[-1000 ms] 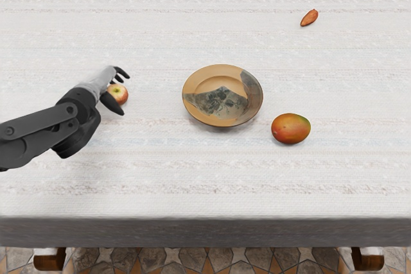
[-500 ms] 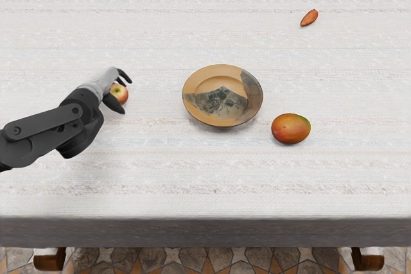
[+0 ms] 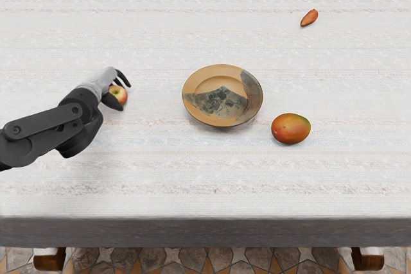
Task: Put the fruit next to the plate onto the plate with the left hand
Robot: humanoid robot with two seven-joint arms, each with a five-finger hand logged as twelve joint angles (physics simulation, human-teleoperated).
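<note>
A small red-yellow apple lies on the table well left of the plate. My left hand is curled round it, dark fingers over its top and thumb under its near side; the apple still rests on the cloth. The brown plate, with a dark grey pattern inside, stands at the table's middle and holds no fruit. A red-orange mango lies just off the plate's lower right rim. The right arm does not show.
A small brown almond-shaped piece lies far back on the right. The white tablecloth reaches its front edge low in the picture. My dark left forearm comes in from the left edge.
The left hand has shifted slightly up and toward the apple, and its fingers have closed tighter around it. The apple, plate and mango have not moved.
</note>
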